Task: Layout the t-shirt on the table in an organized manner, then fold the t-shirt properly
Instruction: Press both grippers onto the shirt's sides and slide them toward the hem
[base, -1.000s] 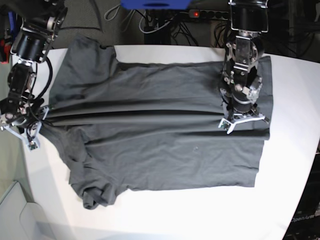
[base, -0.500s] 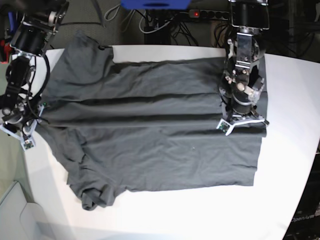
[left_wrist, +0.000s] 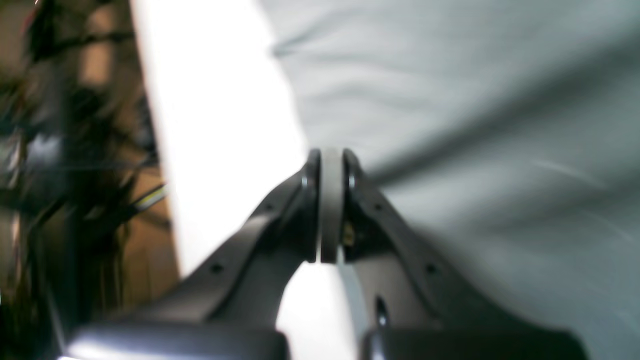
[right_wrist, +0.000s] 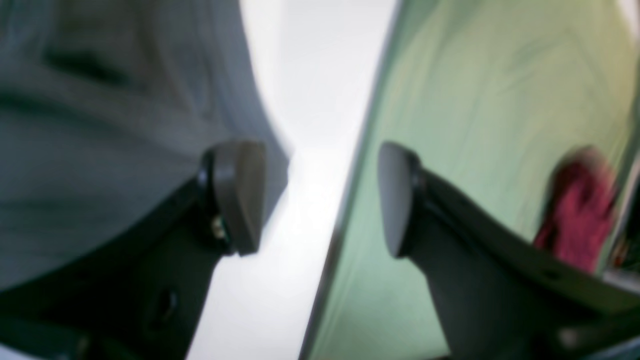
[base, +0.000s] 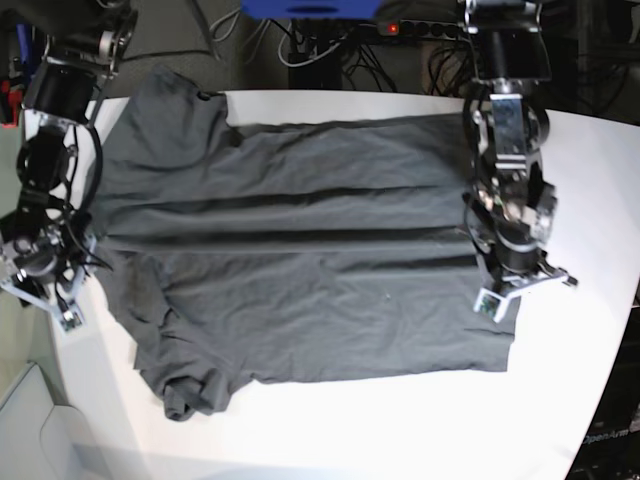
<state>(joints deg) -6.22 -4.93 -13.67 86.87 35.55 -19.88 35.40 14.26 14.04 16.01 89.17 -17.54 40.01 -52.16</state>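
Left gripper (left_wrist: 331, 165) shut, cloth between the pads not clear, fingers above the t-shirt's edge; right gripper (right_wrist: 320, 200) released at the tabletop (base: 400, 430) edge. Risk — a one-sided pull skews the spread cloth, sleeve bunched near the front corner.

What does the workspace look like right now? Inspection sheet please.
Surface: white table, bare around the cloth.
Job's things: t-shirt spread out, long creases across, lower sleeve bunched.
Clutter: nothing seen on the table.
Grippers: left gripper shut at the shirt's edge, cloth between the pads not clear; right gripper open, holding nothing, at the shirt's other edge.
Cables: power strip and cables behind the table.
Surroundings: green floor past the table edge.
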